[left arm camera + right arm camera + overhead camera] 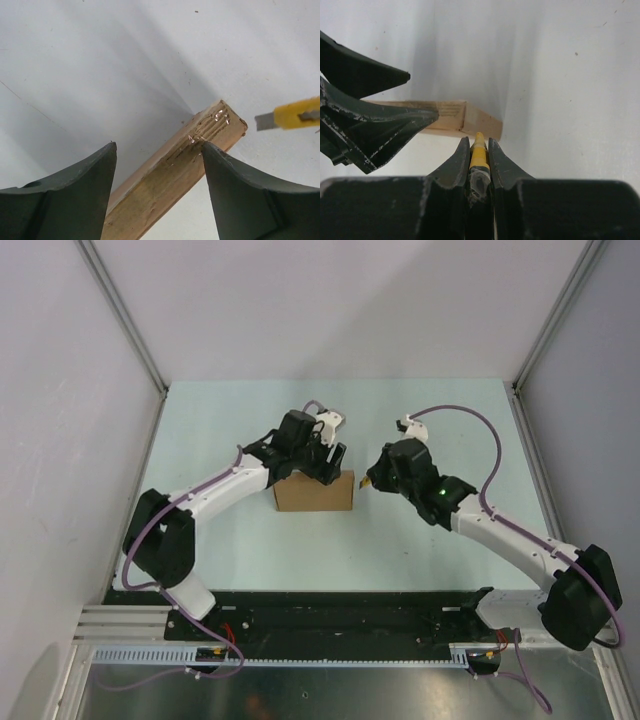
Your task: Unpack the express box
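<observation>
From above, the express box [313, 491] is seen lying mid-surface [420, 550], its long axis running left to right. The left fingers [332, 460] are held over its far long edge; the right fingers [382, 476] are placed just off its right short end, with a yellow knife [367, 482] pointed at that end. The right arm is judged the nearer to the spot where a cut would start.

Through the left wrist camera, the left fingers [75, 200] are shown spread apart, grasping nothing; the box [165, 185] runs slantwise between them, its taped edge close under one tip, though contact cannot be told. The knife [295, 114] is seen just beyond the box's far corner, blade first, not touching it.

Through the right wrist camera, the right fingers [455, 165] are shown clenched on the knife [479, 150], whose tip is aimed at the near corner of the box [480, 122] directly ahead. The left fingers [375, 127] are seen above the box at the left. The coming move is judged to turn on the blade being carried forward along the box's long axis, through the tape.
</observation>
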Tool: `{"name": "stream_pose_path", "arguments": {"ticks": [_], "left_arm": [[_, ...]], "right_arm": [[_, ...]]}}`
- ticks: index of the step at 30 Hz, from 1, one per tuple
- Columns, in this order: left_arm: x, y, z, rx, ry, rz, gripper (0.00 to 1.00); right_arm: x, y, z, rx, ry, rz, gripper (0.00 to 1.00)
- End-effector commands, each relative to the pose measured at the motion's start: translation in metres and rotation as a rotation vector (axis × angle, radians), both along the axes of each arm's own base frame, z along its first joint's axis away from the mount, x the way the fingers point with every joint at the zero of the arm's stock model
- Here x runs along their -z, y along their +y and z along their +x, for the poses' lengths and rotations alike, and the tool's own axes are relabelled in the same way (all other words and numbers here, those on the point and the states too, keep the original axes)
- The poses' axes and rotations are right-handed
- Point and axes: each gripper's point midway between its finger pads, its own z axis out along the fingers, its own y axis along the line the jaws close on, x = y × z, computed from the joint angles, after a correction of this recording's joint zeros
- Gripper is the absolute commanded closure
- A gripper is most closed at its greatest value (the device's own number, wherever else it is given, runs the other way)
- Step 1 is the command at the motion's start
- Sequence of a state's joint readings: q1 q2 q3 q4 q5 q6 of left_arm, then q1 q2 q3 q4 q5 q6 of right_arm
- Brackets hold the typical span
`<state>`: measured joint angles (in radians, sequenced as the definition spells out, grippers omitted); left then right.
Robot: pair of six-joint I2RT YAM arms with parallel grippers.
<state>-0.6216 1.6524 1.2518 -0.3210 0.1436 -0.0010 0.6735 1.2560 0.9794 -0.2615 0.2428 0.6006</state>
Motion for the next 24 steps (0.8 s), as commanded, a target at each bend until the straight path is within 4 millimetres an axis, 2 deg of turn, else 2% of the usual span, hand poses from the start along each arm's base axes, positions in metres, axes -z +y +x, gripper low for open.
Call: {"name": "stream_pose_path", "arguments": {"ticks": [1,6,10,24], "left_arm": [[0.036,0.02,-0.025,-0.009,0.068,0.118,0.26],[0.042,0.023,-0.038,-0.002,0.088,0.124,0.28],[0.043,0.024,-0.039,-0.004,0.085,0.132,0.29],[0.045,0.021,-0.04,0.002,0.09,0.133,0.32]], "right_arm": [[-0.03,0.007,0.007,0.086,-0.131,0.059,1.0],[-0.044,0.004,0.006,0.12,-0.184,0.059,1.0],[-0.05,-0.001,0.008,0.151,-0.21,0.059,1.0],[-0.046,0.011,0.012,0.134,-0.205,0.076,1.0]]}}
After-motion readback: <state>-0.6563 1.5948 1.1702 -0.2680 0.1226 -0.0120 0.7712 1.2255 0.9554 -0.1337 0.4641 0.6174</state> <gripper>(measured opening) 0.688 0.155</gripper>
